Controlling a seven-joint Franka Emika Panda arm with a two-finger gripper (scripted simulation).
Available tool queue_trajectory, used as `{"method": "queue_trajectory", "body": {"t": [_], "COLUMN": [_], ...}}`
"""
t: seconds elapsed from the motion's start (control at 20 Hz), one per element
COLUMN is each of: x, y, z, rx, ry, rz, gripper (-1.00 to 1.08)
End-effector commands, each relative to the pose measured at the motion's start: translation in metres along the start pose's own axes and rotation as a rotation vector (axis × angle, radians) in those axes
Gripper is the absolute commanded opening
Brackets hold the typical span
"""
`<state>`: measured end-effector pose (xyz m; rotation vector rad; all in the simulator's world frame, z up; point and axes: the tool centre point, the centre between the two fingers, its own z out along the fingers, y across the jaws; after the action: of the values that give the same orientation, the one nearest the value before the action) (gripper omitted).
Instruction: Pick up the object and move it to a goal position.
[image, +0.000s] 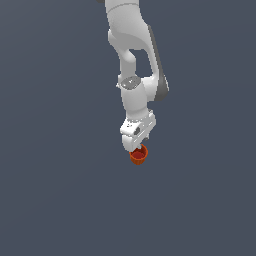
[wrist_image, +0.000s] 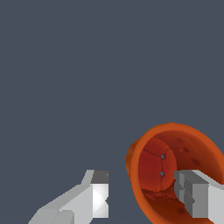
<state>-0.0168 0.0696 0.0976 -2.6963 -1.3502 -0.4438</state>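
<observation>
Arm: the white Panda arm (image: 134, 60) reaches down the middle of the exterior view, wrist pointing at the flat grey floor (image: 50, 200).

Cup: the orange-red cup (image: 139, 155) sits right under the gripper (image: 135, 146), just off its tip toward the exterior view's right. In the wrist view the cup (wrist_image: 175, 173) shows its open mouth and inner base, so it looks upright, seen from above and off to one side.

Gripper: the gripper (wrist_image: 142, 192) is spread wide, holding nothing. One fingertip (wrist_image: 99, 194) hangs clear outside the cup wall with a gap between them; the other fingertip (wrist_image: 192, 192) overlaps the cup's opening, seemingly inside the mouth or just over the rim. I cannot tell whether it touches.

Key relation: the near rim wall lies between the two fingers, so a close here would likely pinch that wall, not wrap the whole body.

Stage: looks like the pre-grasp, with the lift and carry to the goal yet to come.

Risk: a rim pinch on an upright cup could let it swing or slip.
</observation>
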Motion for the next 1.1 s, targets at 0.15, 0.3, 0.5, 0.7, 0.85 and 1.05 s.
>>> {"method": "queue_trajectory", "body": {"t": [0.15, 0.3, 0.5, 0.7, 0.85, 1.05], "x": [0.000, 0.000, 0.000, 0.000, 0.000, 0.001], "y": [-0.001, -0.001, -0.001, -0.002, -0.001, -0.001], "z": [0.001, 0.005, 0.018, 0.029, 0.031, 0.030], "rx": [-0.001, -0.001, -0.001, -0.001, -0.001, -0.001], "ry": [0.002, 0.002, 0.002, 0.002, 0.003, 0.004], "rz": [-0.006, -0.007, -0.009, -0.011, -0.011, -0.010], "gripper": [0.28, 0.28, 0.28, 0.28, 0.28, -1.00]}}
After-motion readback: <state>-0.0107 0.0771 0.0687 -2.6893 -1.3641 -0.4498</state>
